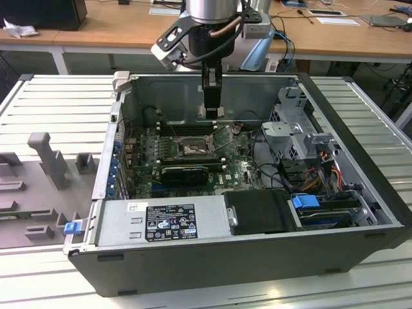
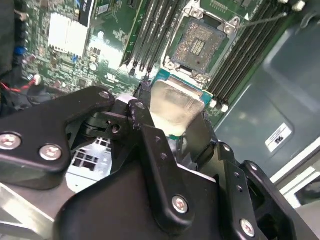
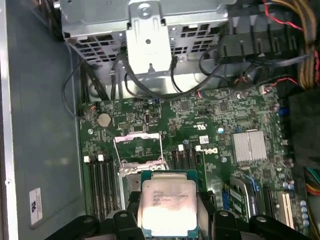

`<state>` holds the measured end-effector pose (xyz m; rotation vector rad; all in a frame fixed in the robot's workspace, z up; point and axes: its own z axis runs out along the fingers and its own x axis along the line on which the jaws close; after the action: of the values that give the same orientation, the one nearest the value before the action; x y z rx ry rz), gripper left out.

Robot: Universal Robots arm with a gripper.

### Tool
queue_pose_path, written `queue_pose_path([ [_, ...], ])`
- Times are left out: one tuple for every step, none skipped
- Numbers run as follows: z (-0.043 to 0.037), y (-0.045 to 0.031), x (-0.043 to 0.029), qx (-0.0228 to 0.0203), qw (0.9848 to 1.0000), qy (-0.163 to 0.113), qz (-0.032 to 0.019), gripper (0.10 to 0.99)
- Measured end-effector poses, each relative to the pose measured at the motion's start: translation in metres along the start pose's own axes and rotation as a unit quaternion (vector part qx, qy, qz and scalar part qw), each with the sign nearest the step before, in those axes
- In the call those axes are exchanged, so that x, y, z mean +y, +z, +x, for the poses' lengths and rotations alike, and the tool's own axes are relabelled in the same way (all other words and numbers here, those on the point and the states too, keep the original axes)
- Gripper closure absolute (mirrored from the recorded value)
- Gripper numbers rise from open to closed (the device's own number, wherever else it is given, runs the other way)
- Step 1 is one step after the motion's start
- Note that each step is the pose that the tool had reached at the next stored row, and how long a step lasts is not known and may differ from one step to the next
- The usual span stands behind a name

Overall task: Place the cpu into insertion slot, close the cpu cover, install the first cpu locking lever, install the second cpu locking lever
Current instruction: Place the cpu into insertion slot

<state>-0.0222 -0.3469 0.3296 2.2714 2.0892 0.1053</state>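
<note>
An open computer case (image 1: pixel 212 261) lies on its side in the middle of a ribbed grey counter (image 1: pixel 51 96), with its green motherboard (image 1: pixel 248 168) facing up. A robot arm reaches down over the case's far wall. Its black claw (image 1: pixel 211 112) hangs inside the case, above the board. The claw is closed on the cpu (image 3: pixel 167 204), a small flat square chip with a pale silvery top, pinched by opposite edges and held roughly level (both wrist views show the fingers (image 2: pixel 150 145) against its sides). The chip is in the air, apart from the board and near the insertion slot (image 2: pixel 199 46); whether it is squarely over the slot cannot be told. The slot sits toward the middle of the motherboard, flanked by rows of memory slots, and its field of contacts lies bare. In the first wrist view the cpu cover (image 3: pixel 138 135), a thin metal frame with a square window, appears swung up and out of the way, though its exact angle is hard to judge. The first step, placing the chip, looks to be the one in hand; the cover and both locking levers are not yet dealt with. Seating the chip would call for squaring its edges with the slot, centring it over the contacts and lowering it flat, without sliding it across the pins.
</note>
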Motion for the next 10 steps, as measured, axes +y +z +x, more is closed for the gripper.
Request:
queue_pose_path([
  [0.0,0.0017,-0.0002,0.0008,1.0,-0.009,0.0001,0.561],
  [-0.0001,0.0036,-0.0003,0.0016,0.9998,-0.019,0.0003,0.561],
  [-0.0001,0.0053,-0.0009,0.0021,0.9997,-0.025,0.0003,0.561],
  [-0.0002,0.0073,-0.0018,0.0022,0.9997,-0.026,0.0003,0.561],
  [-0.0003,0.0091,-0.0029,0.0022,0.9997,-0.026,0.0004,0.561],
  [-0.0004,0.0108,-0.0042,0.0022,0.9997,-0.026,0.0003,0.561],
  [-0.0005,0.0132,-0.0052,0.0022,0.9997,-0.026,0.0004,0.561],
  [-0.0006,0.0149,-0.0065,0.0022,0.9997,-0.026,0.0005,0.561],
  [-0.0009,0.017,-0.0096,0.0023,0.9997,-0.026,0.0003,0.561],
  [-0.0011,0.0187,-0.0112,0.0022,0.9997,-0.026,0.0003,0.561],
])
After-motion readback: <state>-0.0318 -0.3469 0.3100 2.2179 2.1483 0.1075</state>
